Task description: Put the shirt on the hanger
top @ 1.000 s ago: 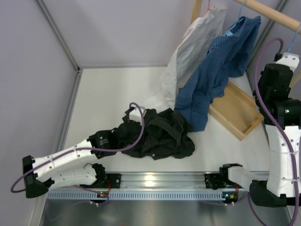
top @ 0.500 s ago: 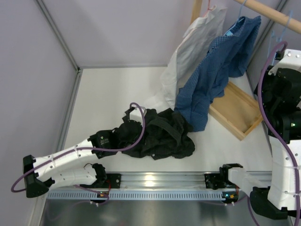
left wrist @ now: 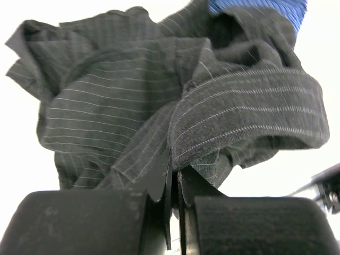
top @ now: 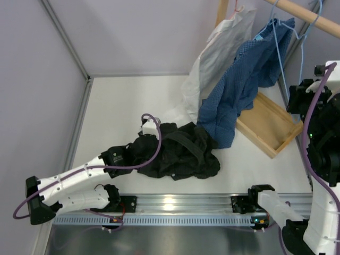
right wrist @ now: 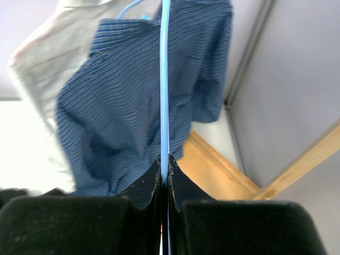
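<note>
Two pairs of fingers, both clenched: my left fingers (left wrist: 158,202) pinch a fold of the black pinstriped button-up shirt (top: 180,151). It lies crumpled on the white desk (top: 122,106), its far side touching the hanging blue dotted shirt (top: 239,85). My right fingers (right wrist: 149,186) clamp the thin light-blue wire hanger (right wrist: 164,79), up near the wooden rod (top: 311,17).

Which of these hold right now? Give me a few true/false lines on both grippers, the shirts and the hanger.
1. The right gripper is shut on the hanger. True.
2. The black shirt is already on the hanger. False: it lies crumpled on the table.
3. The left gripper pinches a fold of the black shirt. True.
4. The blue shirt lies flat on the table. False: it hangs from the rail.
</note>
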